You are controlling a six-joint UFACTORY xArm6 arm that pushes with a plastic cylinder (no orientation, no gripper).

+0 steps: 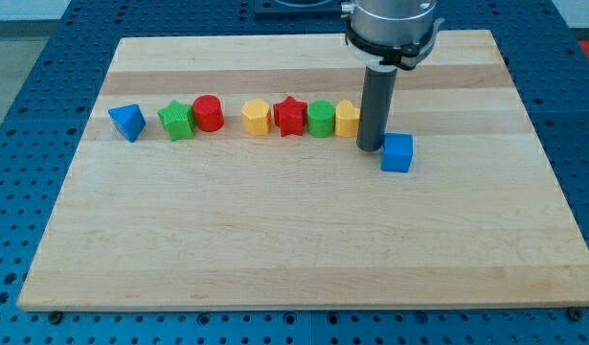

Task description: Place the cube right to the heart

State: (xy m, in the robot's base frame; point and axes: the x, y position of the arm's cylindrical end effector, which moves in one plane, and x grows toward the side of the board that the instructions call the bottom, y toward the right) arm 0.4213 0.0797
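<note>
A blue cube [397, 152] lies on the wooden board [294, 240], right of the middle. My tip [371, 147] rests on the board just left of the cube, close to its upper left edge. A yellow heart [348, 119] lies just left of the rod and is partly hidden by it. The cube sits to the right of and slightly below the heart, with the rod between them.
A row of blocks runs leftward from the heart: a green cylinder [320, 118], a red star [290, 115], a yellow hexagon [257, 117], a red cylinder [208, 113], a green star [177, 122] and a blue triangle [127, 122].
</note>
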